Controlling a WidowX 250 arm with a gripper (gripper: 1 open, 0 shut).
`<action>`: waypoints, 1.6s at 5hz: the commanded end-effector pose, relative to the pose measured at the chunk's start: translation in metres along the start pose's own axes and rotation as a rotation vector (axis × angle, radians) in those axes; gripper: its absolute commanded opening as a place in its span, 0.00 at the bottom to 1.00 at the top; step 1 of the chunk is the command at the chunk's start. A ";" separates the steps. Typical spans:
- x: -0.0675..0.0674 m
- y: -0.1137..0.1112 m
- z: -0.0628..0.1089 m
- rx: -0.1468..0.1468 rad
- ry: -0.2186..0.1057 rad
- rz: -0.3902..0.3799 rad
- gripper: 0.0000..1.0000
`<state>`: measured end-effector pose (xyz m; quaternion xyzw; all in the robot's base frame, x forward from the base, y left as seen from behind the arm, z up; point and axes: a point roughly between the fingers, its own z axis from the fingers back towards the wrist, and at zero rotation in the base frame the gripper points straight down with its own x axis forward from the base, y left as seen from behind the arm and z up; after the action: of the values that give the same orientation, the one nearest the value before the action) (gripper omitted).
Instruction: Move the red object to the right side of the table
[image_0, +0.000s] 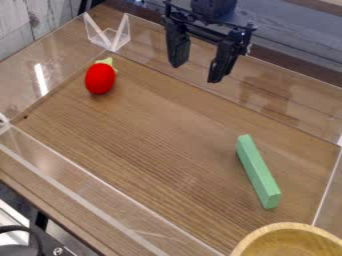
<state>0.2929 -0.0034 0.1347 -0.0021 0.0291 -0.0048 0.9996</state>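
Observation:
The red object (100, 78) is a small matte rounded toy with a yellowish stem tip, lying on the table (147, 150) near the far left wall. My gripper (199, 60) hangs above the far middle of the tabletop, pointing down, well to the right of the toy and not touching it. Its two dark fingers (177, 48) stand apart and open, with nothing between them.
A long green block (258, 170) lies at the right side of the tabletop. The rim of a round light wooden bowl (287, 243) shows at the bottom right corner. Low clear acrylic walls (54, 175) border the tabletop on all sides.

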 end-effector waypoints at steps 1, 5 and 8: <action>-0.002 0.008 -0.009 -0.004 0.015 0.005 1.00; -0.012 0.160 -0.031 -0.004 -0.089 0.053 1.00; 0.013 0.183 -0.055 -0.023 -0.127 0.109 1.00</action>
<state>0.2967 0.1722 0.0594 -0.0281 -0.0045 0.0480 0.9984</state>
